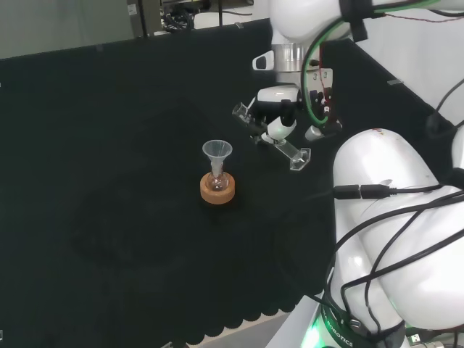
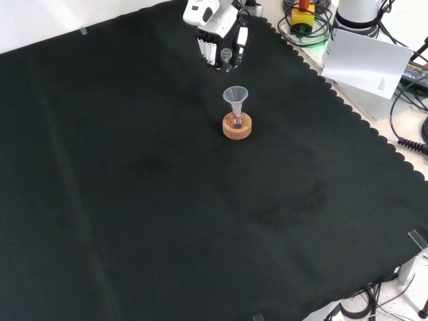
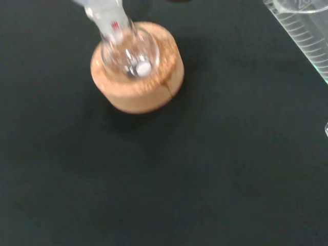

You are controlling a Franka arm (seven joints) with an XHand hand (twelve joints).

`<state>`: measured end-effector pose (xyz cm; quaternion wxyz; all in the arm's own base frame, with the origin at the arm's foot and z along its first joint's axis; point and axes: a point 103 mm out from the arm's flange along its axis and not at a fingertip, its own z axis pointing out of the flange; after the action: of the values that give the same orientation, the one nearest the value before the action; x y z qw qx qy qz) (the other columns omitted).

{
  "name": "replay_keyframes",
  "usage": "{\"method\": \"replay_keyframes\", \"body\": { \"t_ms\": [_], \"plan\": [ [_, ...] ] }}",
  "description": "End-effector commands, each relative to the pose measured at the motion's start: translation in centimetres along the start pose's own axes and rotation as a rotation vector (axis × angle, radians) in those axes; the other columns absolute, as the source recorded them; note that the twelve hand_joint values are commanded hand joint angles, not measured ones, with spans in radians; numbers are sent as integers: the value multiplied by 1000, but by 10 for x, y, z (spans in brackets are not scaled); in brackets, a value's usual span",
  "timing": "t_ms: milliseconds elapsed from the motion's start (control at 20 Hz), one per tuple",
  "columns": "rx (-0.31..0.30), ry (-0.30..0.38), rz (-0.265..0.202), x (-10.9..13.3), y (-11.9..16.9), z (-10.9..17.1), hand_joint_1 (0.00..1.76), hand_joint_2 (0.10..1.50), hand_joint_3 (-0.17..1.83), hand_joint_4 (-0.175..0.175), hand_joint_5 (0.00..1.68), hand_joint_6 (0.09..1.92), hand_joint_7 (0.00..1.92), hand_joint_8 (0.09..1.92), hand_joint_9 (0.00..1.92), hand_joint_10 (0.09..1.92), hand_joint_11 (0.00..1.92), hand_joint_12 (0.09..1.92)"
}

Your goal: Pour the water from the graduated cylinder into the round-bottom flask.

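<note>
The hand curls its fingers around the tilted graduated cylinder beside the round-bottom flask with funnel; clear, probably light, slippery, best gripped mid-barrel.

My arm is built of big, rounded, glossy white links. Black cables loop over the nearest one, and a black plug sticks out of its side. A green light glows low at my base. Near the wrist sits a short silver metal collar, with green, red and black wires running down past it. My hand is black and white: white shells over dark parts, with rounded white tips on the fingers.
</note>
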<state>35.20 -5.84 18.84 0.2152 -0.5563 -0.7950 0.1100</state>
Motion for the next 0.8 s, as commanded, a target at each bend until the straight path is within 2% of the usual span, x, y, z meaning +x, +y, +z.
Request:
{"method": "replay_keyframes", "body": {
  "t_ms": [50, 500, 800],
  "plan": [
    [88, -77, 43, -1, -9, -5, 1253, 1136, -1, -175, 930, 1083, 959, 1065, 1317, 221, 1179, 786],
    [198, -104, 55, 11, -4, -1, 1253, 1134, -1, -175, 933, 1078, 962, 1060, 1323, 214, 1183, 783],
    [270, -145, 70, 14, -2, -3, 1254, 1133, -1, -175, 935, 1076, 965, 1057, 1325, 210, 1186, 782]
  ]
}}
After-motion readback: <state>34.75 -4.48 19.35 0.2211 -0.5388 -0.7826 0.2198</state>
